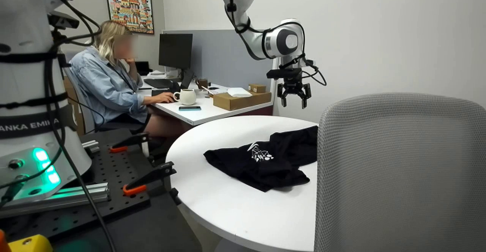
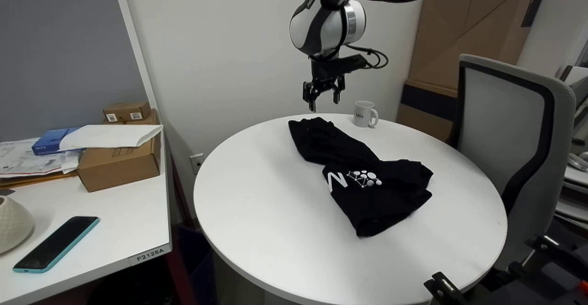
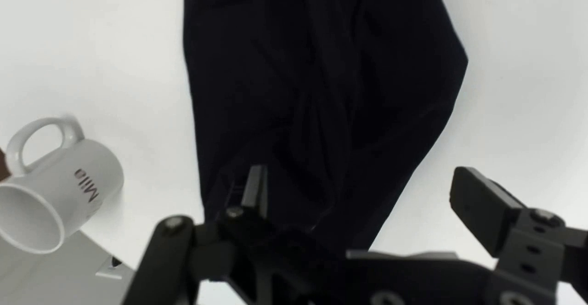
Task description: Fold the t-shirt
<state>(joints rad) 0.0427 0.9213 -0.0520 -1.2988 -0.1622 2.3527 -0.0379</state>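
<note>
White mug [image 2: 362,114] on table [image 2: 275,213], pale inside [image 3: 27,217] showing, near black t-shirt [image 2: 360,176]

Looks like an office. Has, on one side of the end effector [image 1: 294,103], a computer screen [image 1: 175,51], a sitting person [image 1: 104,79] and a desk [image 2: 133,213] with a number tag [image 2: 150,254]; on its other side, a chair [image 1: 402,168].

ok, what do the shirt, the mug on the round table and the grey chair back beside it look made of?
Shirt: matte black soft cloth, maybe cotton; it creases and lies limp.
Mug: smooth white, probably glazed ceramic; soft highlights suggest it.
Chair back: matte grey mesh, likely synthetic; fine weave shows, fibre can't be told.
</note>
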